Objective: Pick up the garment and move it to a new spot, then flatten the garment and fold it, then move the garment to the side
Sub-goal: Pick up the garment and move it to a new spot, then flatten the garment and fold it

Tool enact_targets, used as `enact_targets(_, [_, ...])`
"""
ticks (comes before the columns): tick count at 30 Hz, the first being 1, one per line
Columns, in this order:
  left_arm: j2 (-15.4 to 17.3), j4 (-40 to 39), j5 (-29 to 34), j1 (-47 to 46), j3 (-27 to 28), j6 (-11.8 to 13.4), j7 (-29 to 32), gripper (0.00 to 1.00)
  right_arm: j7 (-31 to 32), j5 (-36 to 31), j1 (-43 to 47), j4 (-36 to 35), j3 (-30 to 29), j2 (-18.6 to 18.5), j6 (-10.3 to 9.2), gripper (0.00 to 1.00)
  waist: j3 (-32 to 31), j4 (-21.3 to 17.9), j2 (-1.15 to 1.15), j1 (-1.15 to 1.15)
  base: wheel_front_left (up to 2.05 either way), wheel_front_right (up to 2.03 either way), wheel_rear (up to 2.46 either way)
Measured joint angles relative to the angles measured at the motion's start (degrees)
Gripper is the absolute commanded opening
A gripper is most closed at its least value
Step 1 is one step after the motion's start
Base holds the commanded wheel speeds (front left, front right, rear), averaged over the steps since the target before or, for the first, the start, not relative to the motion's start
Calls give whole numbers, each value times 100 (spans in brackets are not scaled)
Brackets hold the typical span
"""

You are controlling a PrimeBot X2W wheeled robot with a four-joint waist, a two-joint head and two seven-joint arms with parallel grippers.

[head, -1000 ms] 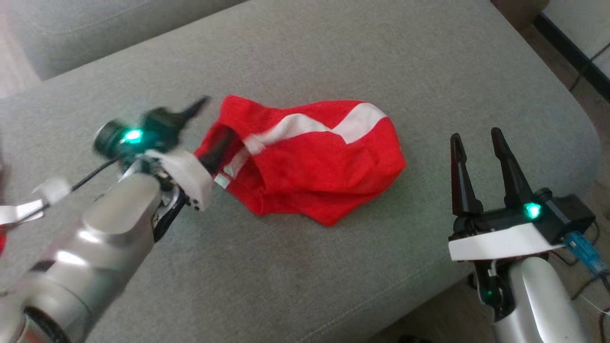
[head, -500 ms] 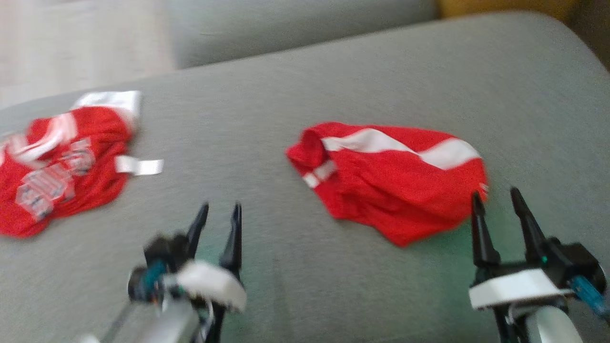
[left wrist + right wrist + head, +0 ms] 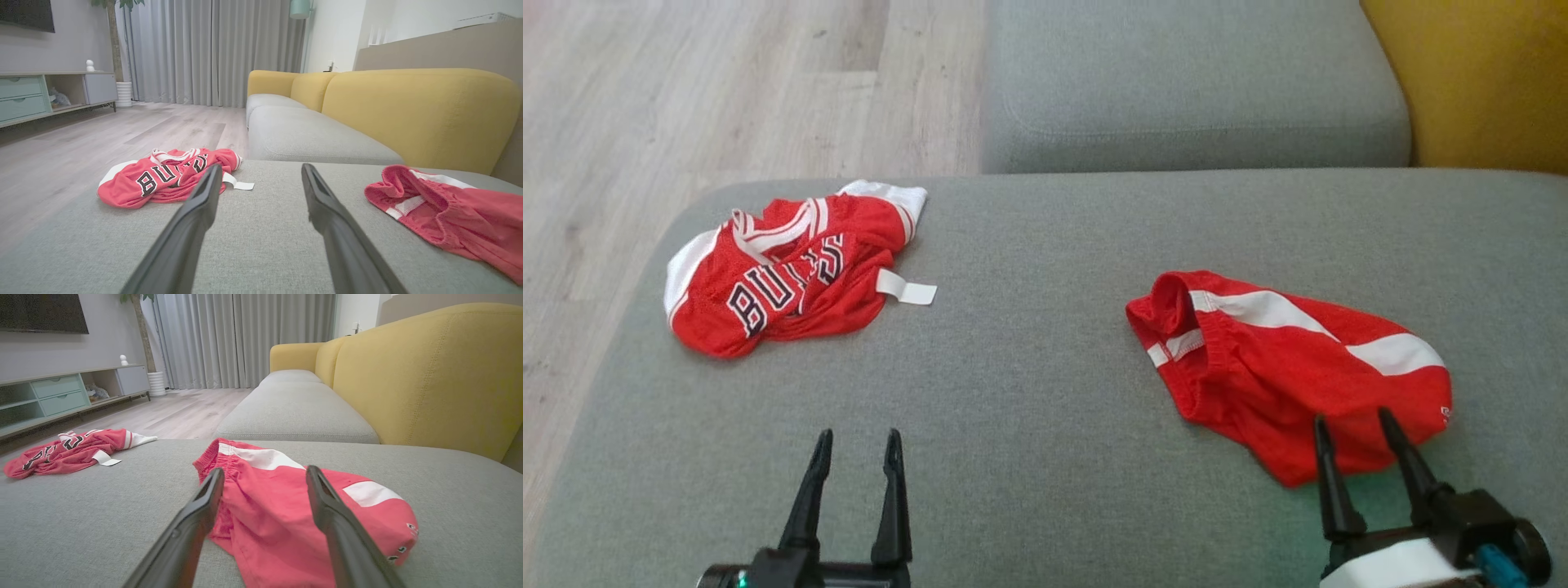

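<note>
pulling back from the red shorts point(image 3: 1282, 367), left gripper point(image 3: 858, 434) is now clear, jaws spread, empty; right gripper point(image 3: 1352, 418) released too, tips at shorts' near edge on grey cushion point(image 3: 1029, 392); bulls jersey point(image 3: 784, 278) probably next.

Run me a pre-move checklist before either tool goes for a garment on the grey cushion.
1. The left tool open and empty: ok.
2. The right tool open and empty: ok.
3. The red mesh shorts with white stripes lie free on the grey fabric sofa cushion, just ahead of the right tool: ok.
4. Shorts flattened: not ok, bunched at the waistband.
5. The crumpled red jersey with black-and-white lettering lies apart from the shorts: ok.
6. Right tool clear of the shorts' cloth: cannot tell.
</note>
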Motion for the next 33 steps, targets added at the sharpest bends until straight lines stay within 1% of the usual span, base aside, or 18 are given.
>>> enact_targets(5, [-30, -73, 259, 93, 54, -99, 0, 100, 0, -1, 24, 11, 56, 0, 0, 100, -25, -105, 0, 0, 0, 0, 0])
enact_targets(11, [-34, -92, 222, 95, 35, -97, 0, 100, 0, 0, 24, 11, 62, 0, 0, 100, -26, -199, 0, 0, 0, 0, 0])
enact_targets(21, [-34, -59, 141, 112, 41, -89, 0, 100, 0, 0, 24, 14, 91, 0, 0, 100, -45, -245, 0, 0, 0, 0, 0])
enact_targets(24, [-34, 16, 85, 112, 15, -101, 0, 100, 0, -15, 23, 38, 170, 1, 0, 100, -27, -353, 0, 0, 0, 0, 0])
enact_targets(26, [-34, 56, -118, 105, -63, -170, 0, 100, 0, -54, 16, 35, 181, 1, 0, 100, 2, -450, 0, 1, 0, 0, 0])
enact_targets(27, [-34, 64, -330, 96, -103, -268, 1, 100, 0, -52, 12, 29, 196, 1, 0, 100, 23, -508, 0, 1, 0, 0, 0])
enact_targets(29, [-34, 69, -1053, 36, -196, -561, 1, 100, 0, -51, -4, -13, 245, 0, 0, 100, 80, -634, 0, 1, 0, 0, 0])
enact_targets(31, [-36, 241, -1600, -177, -367, -845, 0, 100, 0, -52, -49, -57, 298, 0, 0, 100, 160, -773, 0, 1, 0, 0, 0])
enact_targets(33, [-36, 502, -2241, -539, -641, -1023, 0, 100, 0, -53, -151, -97, 365, 0, 0, 100, 258, -923, 0, 1, 0, 0, 0])
